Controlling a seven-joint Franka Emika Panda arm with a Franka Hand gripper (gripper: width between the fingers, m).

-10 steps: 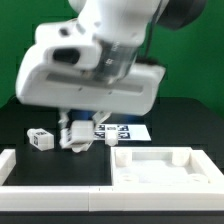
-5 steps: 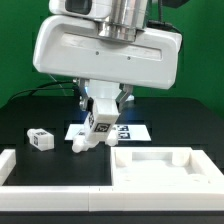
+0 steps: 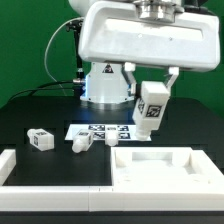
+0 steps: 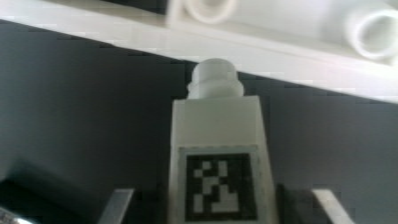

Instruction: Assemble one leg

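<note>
My gripper [image 3: 152, 98] is shut on a leg [image 3: 152, 106], a chunky white peg with a black-and-white tag, and holds it tilted in the air above the far edge of the large white panel [image 3: 160, 168]. In the wrist view the leg [image 4: 221, 125] stands between my fingers [image 4: 118, 205], its round tip towards the panel's rim [image 4: 267, 55]. My gripper [image 4: 221, 208] hides its upper end. Three more legs lie on the black table: one [image 3: 40, 140] at the exterior view's left, two by the marker board [image 3: 100, 130].
A long white rimmed tray edge [image 3: 45, 172] runs along the front at the exterior view's left, next to the panel. The arm's white base [image 3: 105, 85] stands behind the marker board. Two round holes [image 4: 210, 10] show in the panel in the wrist view.
My gripper has risen from the table by the marker board and moved to the exterior view's right, carrying the leg up with it. The three other legs have not moved.
</note>
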